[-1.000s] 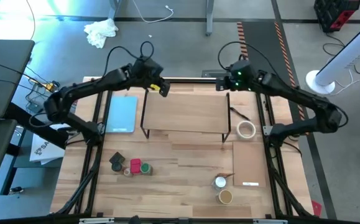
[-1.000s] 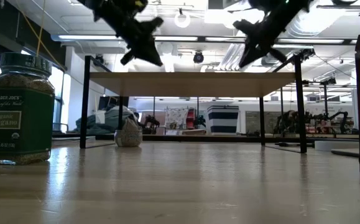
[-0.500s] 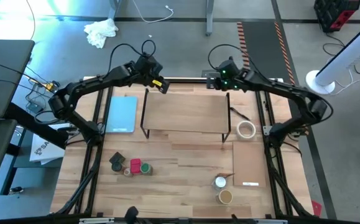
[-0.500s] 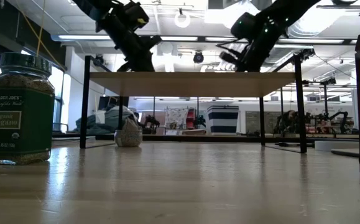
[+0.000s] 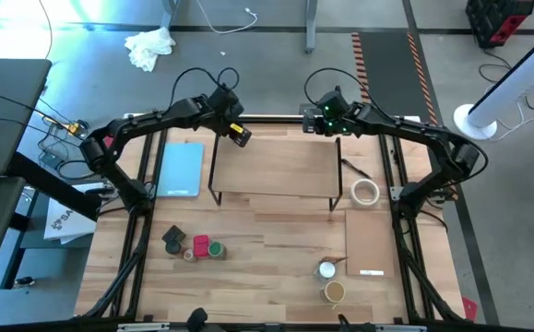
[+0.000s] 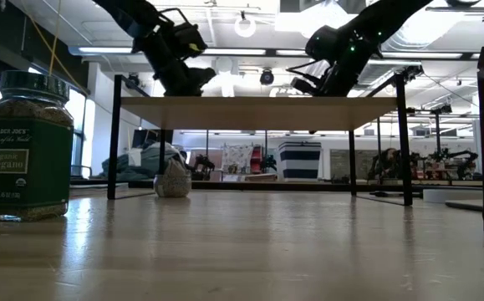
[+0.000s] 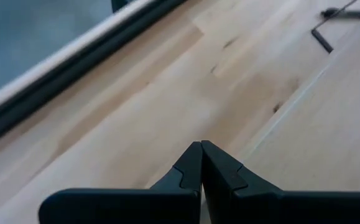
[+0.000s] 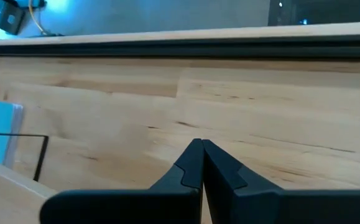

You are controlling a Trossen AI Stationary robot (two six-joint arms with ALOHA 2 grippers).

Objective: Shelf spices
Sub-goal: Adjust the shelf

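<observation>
Reaching in from the surface's (image 5: 276, 263) nine o'clock edge, the left arm runs up and across toward twelve, elbow bent out at the side, its left hand (image 5: 240, 135) tipped down over the shelf's (image 5: 274, 166) far left corner. In the left wrist view its two dark fingers (image 7: 192, 165) are pressed together with nothing between them, pointing at bare wood beside the shelf edge. From table height the left hand (image 6: 193, 81) hangs just above the plank.

At seven o'clock a cluster of spices (image 5: 193, 245) sits on the surface, with dark, red, green and pinkish tops touching or just beside one another; one green-lidded oregano jar (image 6: 22, 146) stands upright close to the low camera.

The shelf stands at the centre toward twelve, its top bare.

Mirroring the first, the right arm comes from three o'clock, elbow out, and its right hand (image 5: 314, 125) hovers over the shelf's far right corner. Its fingers (image 8: 193, 162) are also closed on nothing.

Two more spices (image 5: 329, 280), white-topped and tan-topped, stand at five o'clock, well apart from the cluster.
</observation>
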